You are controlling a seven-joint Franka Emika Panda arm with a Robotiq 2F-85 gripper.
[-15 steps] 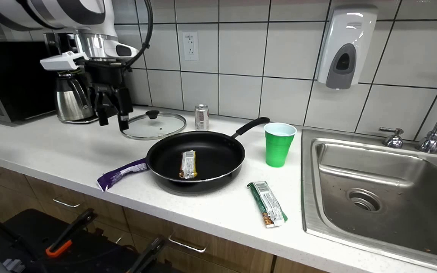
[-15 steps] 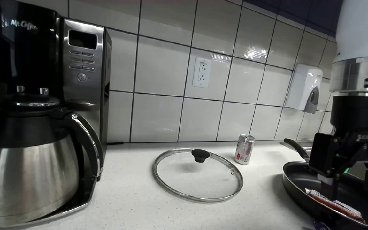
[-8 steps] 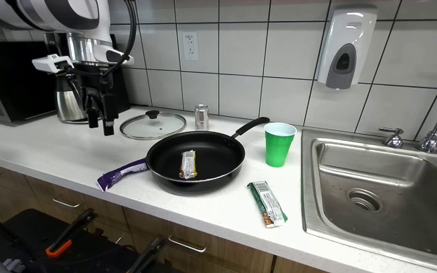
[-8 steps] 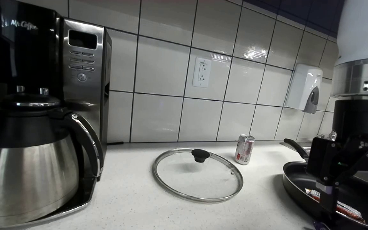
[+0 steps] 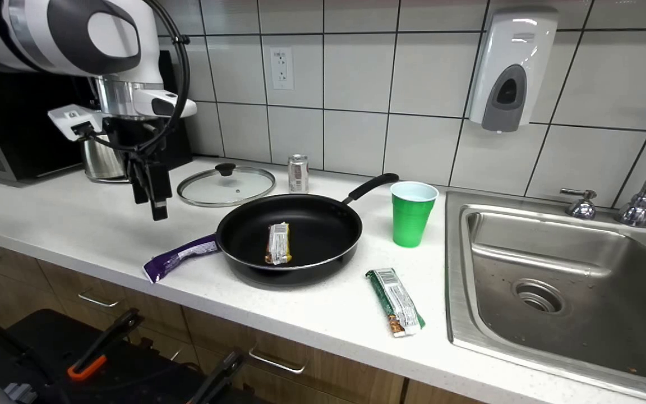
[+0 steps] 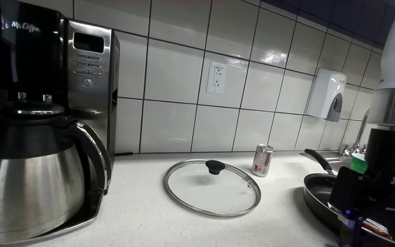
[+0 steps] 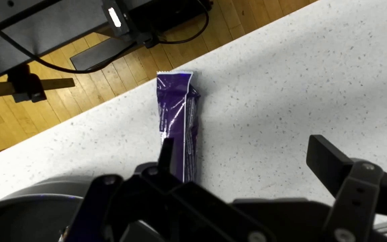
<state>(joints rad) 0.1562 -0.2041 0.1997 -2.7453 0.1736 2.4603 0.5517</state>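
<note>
We're seeing the gripper (image 7: 240, 151) hovering above the counter (image 7: 281, 101), jaws standing wide. The purple bar (image 7: 175, 107) is lying on the counter near it, beside the pan (image 5: 317, 230); a finger (image 7: 165, 154) is covering the bar's pan-side end in the wrist view, and we're not able to tell whether that end is touching the pan or tucking under its side. The wrist view is cropping the pan to its lower left corner and showing only a scrap of the red-yellow bar (image 5: 278, 244) inside. In an exterior view, the frame's right edge is cutting off the gripper, which is hiding much of the pan and part of the cup (image 6: 358, 163); the left edge there is trimming the carafe (image 6: 33, 192). Lid (image 5: 233, 186) and can (image 5: 298, 175) are sitting nearer the wall (image 5: 356, 73), and the green bar (image 5: 395, 303) is lying between pan and sink (image 5: 525, 258). The gripper is hanging well above the counter.
</note>
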